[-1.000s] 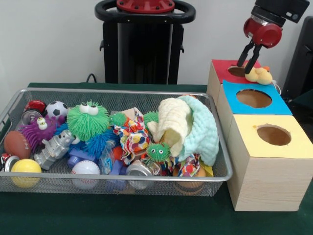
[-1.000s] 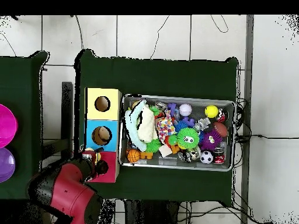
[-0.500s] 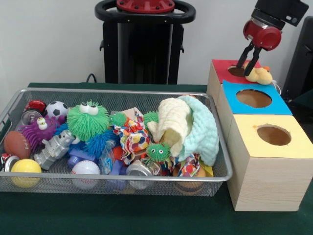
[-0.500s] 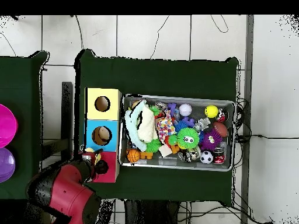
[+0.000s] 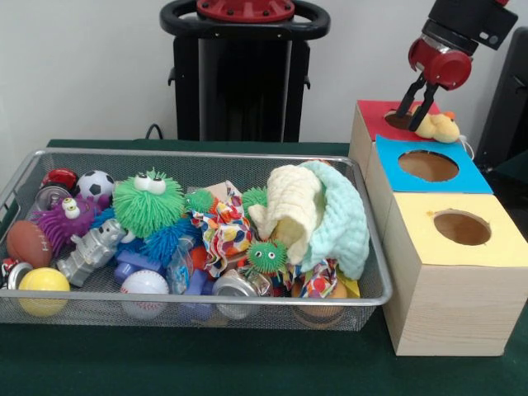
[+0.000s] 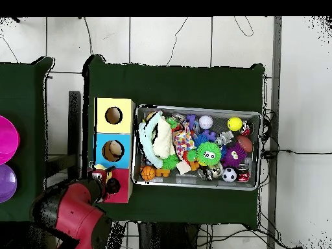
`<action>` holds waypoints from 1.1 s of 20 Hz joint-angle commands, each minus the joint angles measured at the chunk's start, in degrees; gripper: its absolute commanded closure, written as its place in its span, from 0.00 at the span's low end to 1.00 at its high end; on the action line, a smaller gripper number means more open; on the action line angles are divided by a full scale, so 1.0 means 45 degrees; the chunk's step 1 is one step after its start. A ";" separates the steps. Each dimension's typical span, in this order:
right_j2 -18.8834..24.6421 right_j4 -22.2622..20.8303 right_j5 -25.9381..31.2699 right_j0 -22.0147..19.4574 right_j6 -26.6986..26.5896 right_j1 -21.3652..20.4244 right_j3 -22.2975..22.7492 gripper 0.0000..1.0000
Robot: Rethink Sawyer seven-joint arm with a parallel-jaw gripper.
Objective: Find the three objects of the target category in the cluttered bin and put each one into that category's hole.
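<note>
Gripper (image 5: 415,106) hangs over the red box (image 5: 381,120), jaws parted, grasping nothing. Yellow plush duck (image 5: 438,126) lies on the box top by its hole, at gripper's 4 o'clock. Wire bin (image 5: 373,285) w/ toys sits at 8 o'clock.

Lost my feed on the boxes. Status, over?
Gripper open above the red-topped box, fingers spread. Yellow plush duck lying beside the red hole, not in it. Nothing in the way.
</note>
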 commanded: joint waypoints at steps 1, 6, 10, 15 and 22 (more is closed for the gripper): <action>0.0854 0.0532 0.1106 0.0049 0.4674 0.0505 -0.0971 0.00; 0.0810 0.0526 0.1150 0.0138 0.4828 0.0622 -0.1071 0.00; 0.0708 0.0442 0.1294 0.0221 0.5042 0.0710 -0.1215 0.00; 0.0611 0.0347 0.1464 0.0307 0.5258 0.0793 -0.1353 0.00; 0.0651 0.0282 0.1462 0.0372 0.5474 0.0940 -0.1490 0.00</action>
